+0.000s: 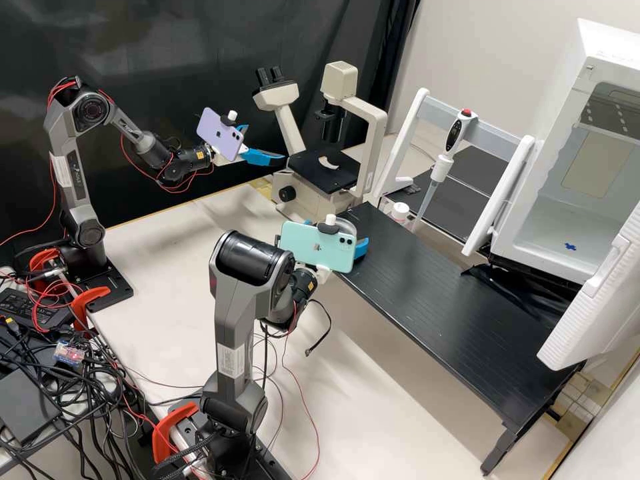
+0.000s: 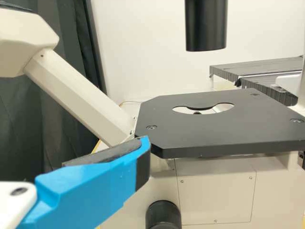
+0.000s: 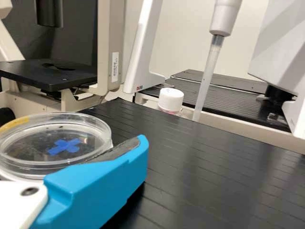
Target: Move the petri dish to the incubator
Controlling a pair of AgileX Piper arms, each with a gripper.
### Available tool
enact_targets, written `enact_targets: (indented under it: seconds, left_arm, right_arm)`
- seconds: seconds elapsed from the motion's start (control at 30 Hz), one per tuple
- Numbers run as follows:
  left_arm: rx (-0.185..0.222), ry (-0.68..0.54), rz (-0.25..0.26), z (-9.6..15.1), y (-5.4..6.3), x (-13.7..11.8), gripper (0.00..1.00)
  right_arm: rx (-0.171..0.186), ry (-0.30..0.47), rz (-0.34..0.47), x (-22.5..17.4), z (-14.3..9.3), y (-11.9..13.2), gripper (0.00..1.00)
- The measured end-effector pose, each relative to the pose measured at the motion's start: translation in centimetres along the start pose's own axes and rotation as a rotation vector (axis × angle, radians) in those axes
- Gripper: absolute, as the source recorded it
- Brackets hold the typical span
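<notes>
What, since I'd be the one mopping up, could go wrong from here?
Held by its round side in the right gripper, the petri dish might slip. The open incubator door juts out beside the opening and could catch the dish going in. The pipette and white-capped bottle are near the black platform, so a wide swing might knock them.

Petri dish (image 3: 57, 157): round, clear plastic, w/ blue cross & yellow rim mark, approx. level, gripped in R end effector (image 1: 353, 235) by one end of black counter (image 1: 460, 320). White incubator (image 1: 617, 50) near other end, door open, blue cross (image 1: 570, 247) inside
</notes>
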Motion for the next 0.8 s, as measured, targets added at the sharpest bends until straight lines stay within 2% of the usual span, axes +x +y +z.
enact_targets:
  seconds: [0.1,0.27,0.53,0.8]
  left_arm:
    - [0.000,0.000,0.000,0.00,0.00,0.00,1.00]
    - [0.000,0.000,0.000,0.00,0.00,0.00,1.00]
    - [0.000,0.000,0.000,0.00,0.00,0.00,1.00]
    - [0.000,0.000,0.000,0.00,0.00,0.00,1.00]
  right_arm:
    - [0.015,-0.001,-0.006,0.16,0.01,0.07,0.00]
    - [0.006,0.010,-0.017,0.25,0.09,0.12,0.00]
    - [0.037,0.004,-0.022,0.51,0.46,0.29,0.00]
    - [0.044,0.008,-0.031,0.73,0.50,0.46,0.00]
